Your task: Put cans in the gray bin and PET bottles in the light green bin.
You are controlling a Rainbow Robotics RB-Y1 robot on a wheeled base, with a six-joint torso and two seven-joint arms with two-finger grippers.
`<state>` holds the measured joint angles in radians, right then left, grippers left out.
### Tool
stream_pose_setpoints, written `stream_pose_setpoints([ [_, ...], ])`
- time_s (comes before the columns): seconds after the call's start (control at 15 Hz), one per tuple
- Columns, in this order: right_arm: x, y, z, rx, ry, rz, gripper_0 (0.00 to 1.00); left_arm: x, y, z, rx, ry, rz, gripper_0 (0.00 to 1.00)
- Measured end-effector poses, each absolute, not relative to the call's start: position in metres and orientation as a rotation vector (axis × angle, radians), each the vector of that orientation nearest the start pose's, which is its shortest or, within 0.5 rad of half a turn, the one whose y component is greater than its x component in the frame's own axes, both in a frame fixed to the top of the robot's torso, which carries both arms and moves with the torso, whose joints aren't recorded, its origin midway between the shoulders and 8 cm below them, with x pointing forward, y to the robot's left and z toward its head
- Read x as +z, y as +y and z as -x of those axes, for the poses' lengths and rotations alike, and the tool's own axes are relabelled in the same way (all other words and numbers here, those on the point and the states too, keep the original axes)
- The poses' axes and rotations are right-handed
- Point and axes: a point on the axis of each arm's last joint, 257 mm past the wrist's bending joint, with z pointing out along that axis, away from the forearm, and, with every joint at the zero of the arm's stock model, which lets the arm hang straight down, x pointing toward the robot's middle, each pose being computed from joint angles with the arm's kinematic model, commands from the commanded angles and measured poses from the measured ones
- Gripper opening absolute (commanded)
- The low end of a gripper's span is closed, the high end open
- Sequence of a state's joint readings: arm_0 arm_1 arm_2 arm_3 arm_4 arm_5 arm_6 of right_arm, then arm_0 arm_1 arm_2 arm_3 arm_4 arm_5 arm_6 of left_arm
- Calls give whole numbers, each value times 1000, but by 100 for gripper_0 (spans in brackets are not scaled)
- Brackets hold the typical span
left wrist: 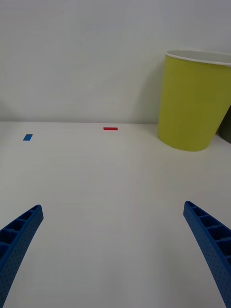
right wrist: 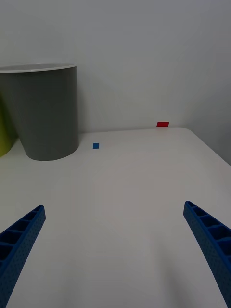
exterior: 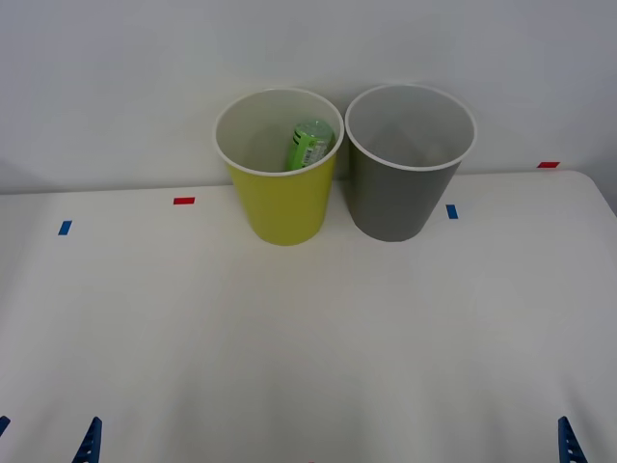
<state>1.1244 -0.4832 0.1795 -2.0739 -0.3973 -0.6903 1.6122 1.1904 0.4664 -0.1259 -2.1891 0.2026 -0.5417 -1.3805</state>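
My left gripper (left wrist: 114, 250) hangs low over the near left part of the white tabletop (exterior: 289, 338). Its blue ribbed fingers (left wrist: 19, 240) stand wide apart, nothing between them. In the front view only the fingertips show, at the near edge toward the left corner.

Tape marks on the tabletop, left to right along the far edge: a blue strip (exterior: 65, 228), a red strip (exterior: 183, 201), a second blue strip (exterior: 451, 210), a second red strip (exterior: 548, 165) near the far right corner.

The light green bin (exterior: 281, 207) stands upright at the far edge, a little left of centre, white rim up. Inside it the PET bottle (exterior: 308, 143) lies tilted, leaning against the inner wall on the side nearest the other bin; green label with print is visible, the cap end I cannot make out.

The gray bin (exterior: 393, 198) stands upright just to the right of the green one, at the far edge. Their rims are touching or nearly so; I cannot tell which. What shows of its pale inside is bare.

My right gripper (right wrist: 114, 250) hangs low over the near right part of the tabletop, fingers (right wrist: 209, 236) spread wide, holding nothing. The gray bin is well apart from it, ahead toward the far edge.
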Motion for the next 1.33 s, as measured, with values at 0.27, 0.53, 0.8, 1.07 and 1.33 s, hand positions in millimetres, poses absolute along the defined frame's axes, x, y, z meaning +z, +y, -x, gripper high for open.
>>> stream_pose_setpoints([
  [0.27,-223,-319,-205,-14,1551,-62,100,-219,299,-207,-91,1635,40,100],
  [0.53,-223,-319,-205,-14,1551,-62,100,-219,299,-207,-91,1635,40,100],
  [0.8,-223,-319,-205,-14,1551,-62,100,-219,299,-207,-91,1635,40,100],
  [1.07,-223,-319,-205,-14,1551,-62,100,-219,299,-207,-91,1635,40,100],
  [1.33,-223,-319,-205,-14,1551,-62,100,-219,299,-207,-91,1635,40,100],
])
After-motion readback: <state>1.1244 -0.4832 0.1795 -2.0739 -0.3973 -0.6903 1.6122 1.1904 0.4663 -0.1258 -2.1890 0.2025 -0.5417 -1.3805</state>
